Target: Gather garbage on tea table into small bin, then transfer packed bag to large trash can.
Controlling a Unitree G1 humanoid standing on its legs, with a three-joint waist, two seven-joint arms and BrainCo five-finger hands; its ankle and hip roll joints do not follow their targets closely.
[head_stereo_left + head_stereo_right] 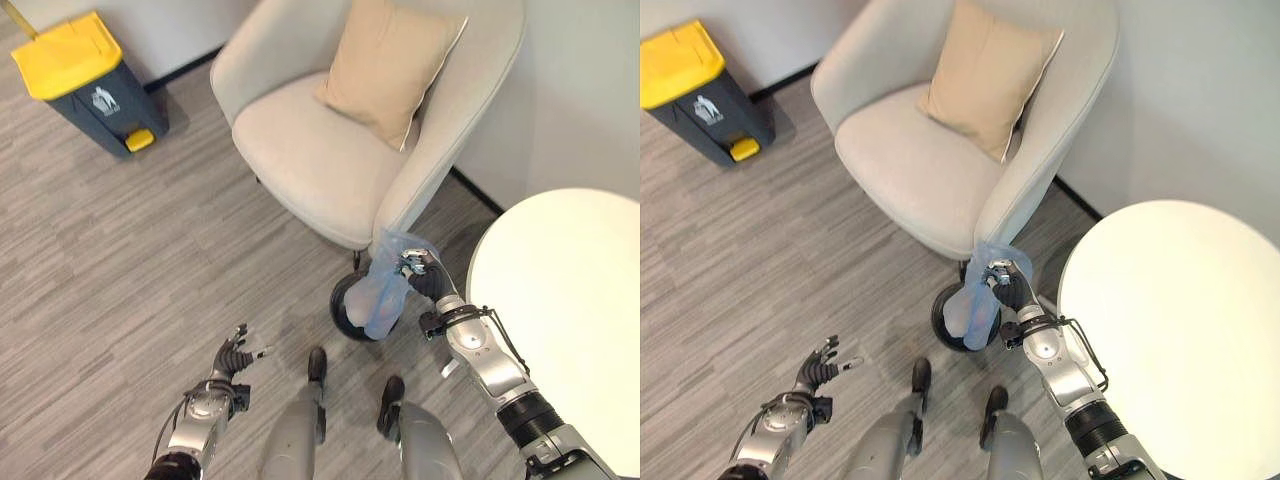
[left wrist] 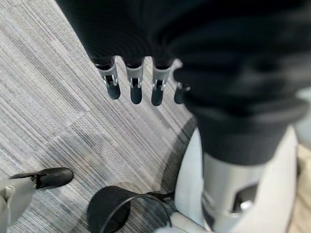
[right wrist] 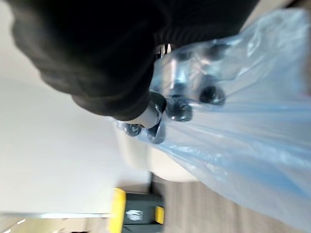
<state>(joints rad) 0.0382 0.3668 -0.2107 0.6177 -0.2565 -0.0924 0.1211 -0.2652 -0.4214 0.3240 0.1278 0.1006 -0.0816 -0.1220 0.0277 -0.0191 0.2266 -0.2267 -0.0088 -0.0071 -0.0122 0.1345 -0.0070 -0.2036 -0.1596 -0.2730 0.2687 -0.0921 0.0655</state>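
Fingers on the left hand (image 1: 232, 358) are loose and spread, low over the grey floor (image 1: 120, 260) on the near left, holding nothing. To the right, the right hand (image 1: 422, 273) is curled tight round the top of one blue plastic bag (image 1: 383, 288). The bag hangs just over one small black bin (image 1: 346, 306) by the chair's near corner. It looks as if the bag is packed and lifted out, so the first part of the job seems done. One round white tea table (image 1: 565, 300) sits at the near right, and its top shows no garbage.

Farther off stands one cream armchair (image 1: 310, 150) with one tan cushion (image 1: 385, 65) on it. Far left, well apart from the bag, is one large grey trash can (image 1: 85, 80) with a yellow lid. The bag must still be carried there and dropped in.
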